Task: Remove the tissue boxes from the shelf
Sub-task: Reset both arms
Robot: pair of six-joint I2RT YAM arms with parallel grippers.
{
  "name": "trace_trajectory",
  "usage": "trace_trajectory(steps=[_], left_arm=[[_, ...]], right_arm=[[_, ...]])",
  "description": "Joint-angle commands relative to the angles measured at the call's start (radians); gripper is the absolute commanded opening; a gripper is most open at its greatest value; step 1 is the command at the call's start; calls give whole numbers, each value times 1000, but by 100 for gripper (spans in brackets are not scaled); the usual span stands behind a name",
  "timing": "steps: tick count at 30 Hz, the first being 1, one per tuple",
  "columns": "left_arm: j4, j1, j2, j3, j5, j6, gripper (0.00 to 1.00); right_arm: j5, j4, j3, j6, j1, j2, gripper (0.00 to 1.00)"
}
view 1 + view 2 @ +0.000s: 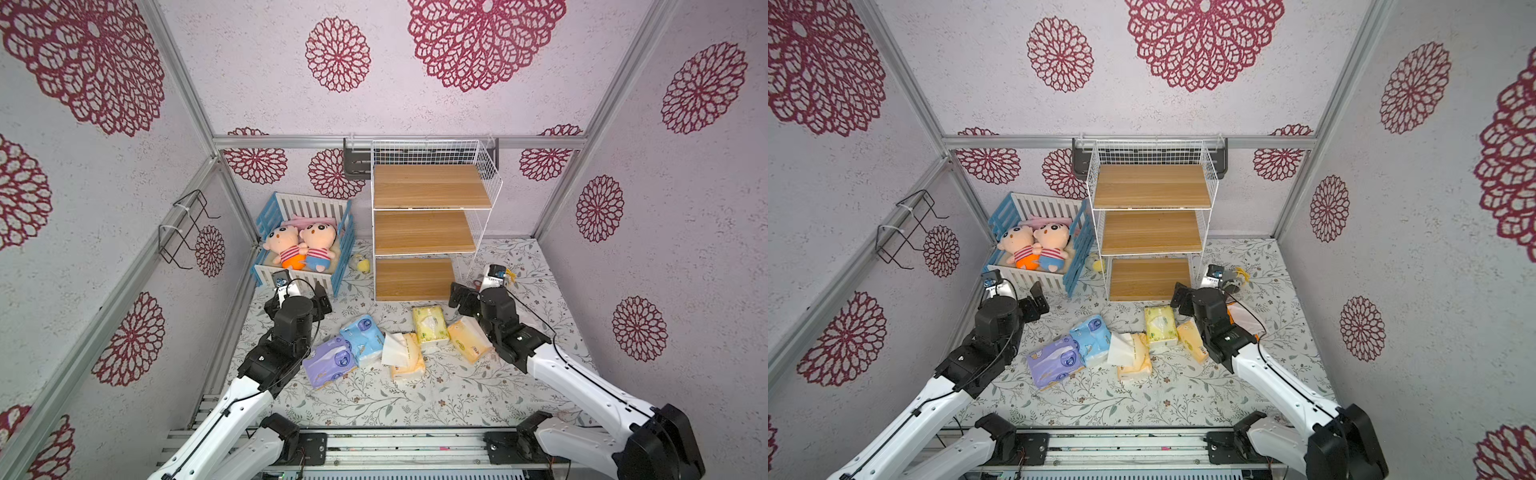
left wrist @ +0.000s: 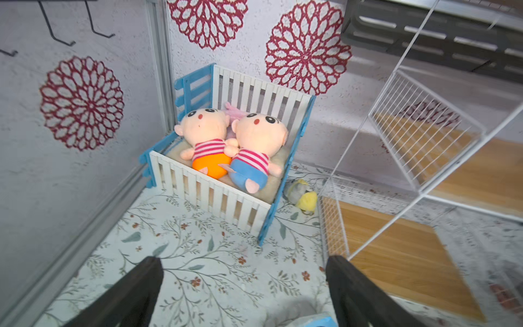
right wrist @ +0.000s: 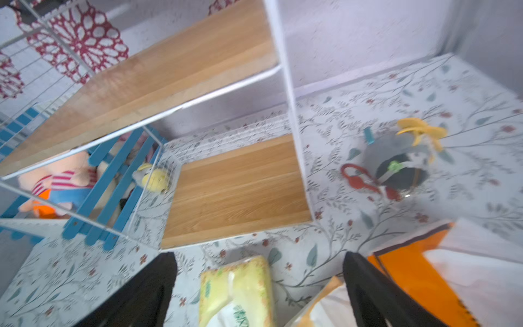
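Since all three boards of the shelf [image 1: 424, 232] stand bare and the tissue packs [image 1: 430, 328] lie clustered on the mat [image 1: 457, 386] at its 6 o'clock, the task appears complete, hence the left gripper [image 2: 243, 283] at 8 o'clock and the right gripper [image 3: 259, 269] at 4 o'clock hang wide open, holding nothing.

Pale walls [image 1: 257, 95] with crimson flower medallions, framed by aluminium rails [image 1: 291, 142], enclose a leaf-printed floor [image 1: 415, 399], with a blue-and-white crib [image 1: 266, 216] in the back corner and a black wire bracket [image 1: 183, 232] on a side wall.
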Motion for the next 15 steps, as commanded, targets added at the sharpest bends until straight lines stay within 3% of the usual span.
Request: trace_trajectory(steps=[1,3,7,15], left_arm=[[139,44,11,-41,-110,199,97],[144,103,16,-55,-47,177,97],[356,165,17,-173,16,237,97],[691,255,145,-327,67,331,97]], right_arm=[[125,155,-87,-166,-43,-43,99],[145,250,-133,-254,-58,-57,99],[157,424,-208,-381,-112,-24,99],[100,779,-333,-462,-217,90,99]])
